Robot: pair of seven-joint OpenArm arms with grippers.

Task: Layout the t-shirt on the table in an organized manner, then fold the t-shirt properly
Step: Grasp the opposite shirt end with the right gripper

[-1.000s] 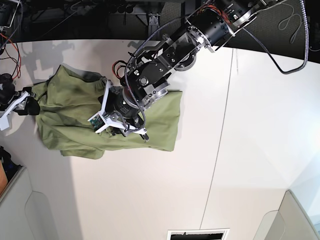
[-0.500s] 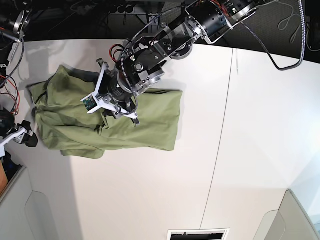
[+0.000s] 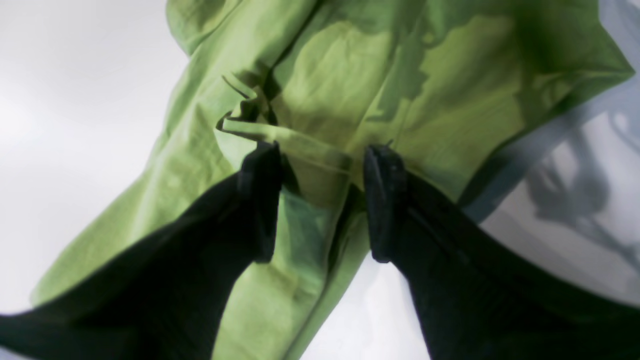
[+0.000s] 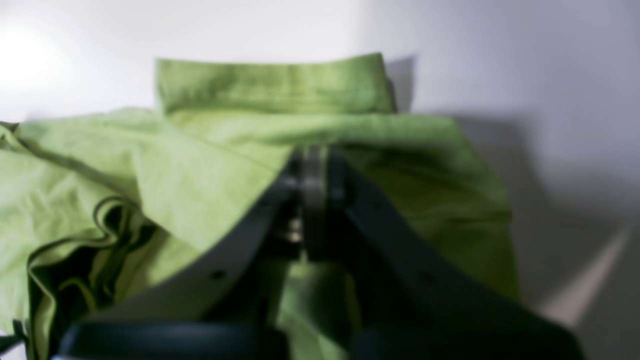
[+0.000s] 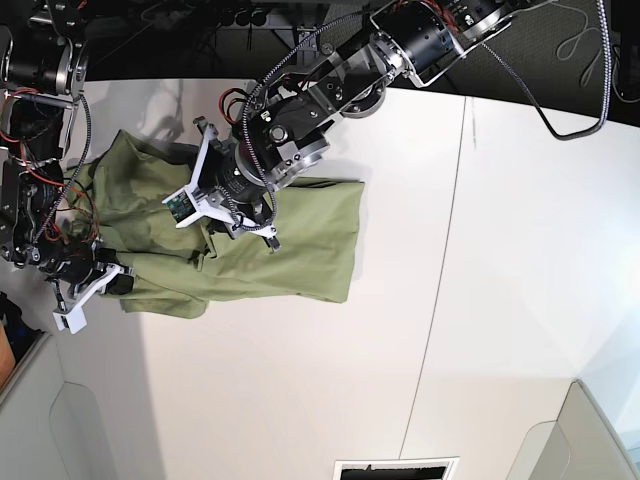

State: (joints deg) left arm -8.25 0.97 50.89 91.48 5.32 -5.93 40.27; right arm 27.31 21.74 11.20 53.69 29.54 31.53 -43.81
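The olive-green t-shirt (image 5: 300, 240) lies crumpled on the left part of the white table (image 5: 300, 380). My left gripper (image 5: 228, 215) hangs over the shirt's middle. In the left wrist view it (image 3: 320, 200) is open, its black fingers (image 3: 260, 200) standing either side of a raised hem fold of the t-shirt (image 3: 450, 90). My right gripper (image 5: 108, 280) is at the shirt's lower left edge. The right wrist view shows it (image 4: 312, 175) shut, its tips pressed together above the t-shirt (image 4: 200, 175).
A thin dark seam (image 5: 440, 280) runs down the table to the right of the shirt. Grey bins stand at the bottom left (image 5: 80, 430) and bottom right (image 5: 590, 430) corners. A dark slot (image 5: 395, 468) sits at the front edge. Cables hang at the back.
My right arm came in from the left edge to the shirt's lower left edge and its jaws closed. The left gripper shifted up and left over the shirt, then held still.
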